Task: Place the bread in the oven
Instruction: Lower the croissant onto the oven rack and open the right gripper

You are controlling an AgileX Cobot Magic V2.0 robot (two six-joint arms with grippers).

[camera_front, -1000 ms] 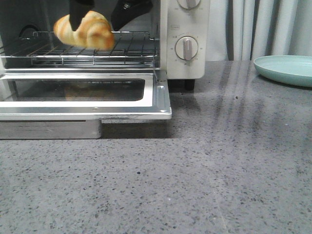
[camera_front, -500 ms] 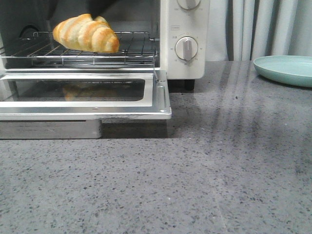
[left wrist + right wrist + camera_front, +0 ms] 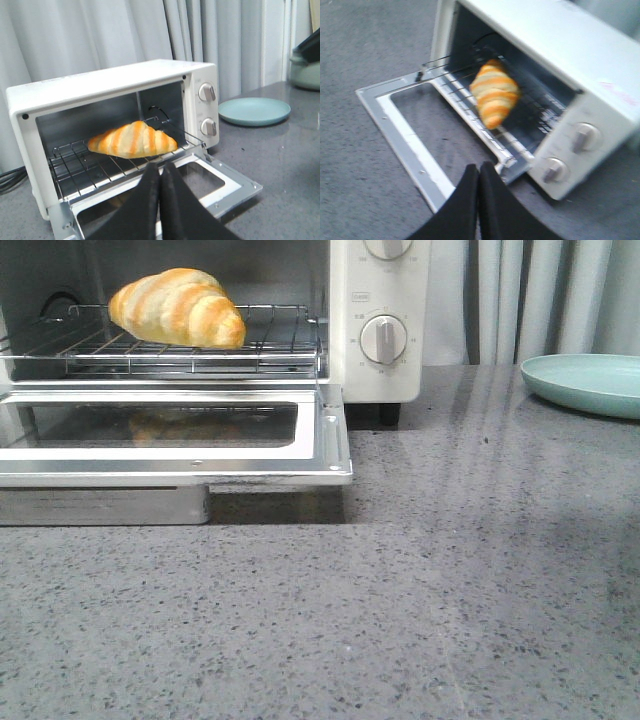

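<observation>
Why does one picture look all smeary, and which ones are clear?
The right wrist view is blurred: the oven and bread have soft edges there. The front view is sharp, with the bread faintly mirrored in the door glass. The left wrist view is sharp too.

A speckled grey stone countertop (image 3: 420, 590) runs back to pale grey pleated curtains (image 3: 540, 295).

The oven (image 3: 380, 320) is cropped; the right wrist view is blurred

Soft even light, front view sharp, right wrist view motion-blurred, shadow under oven (image 3: 380, 330) door
</observation>
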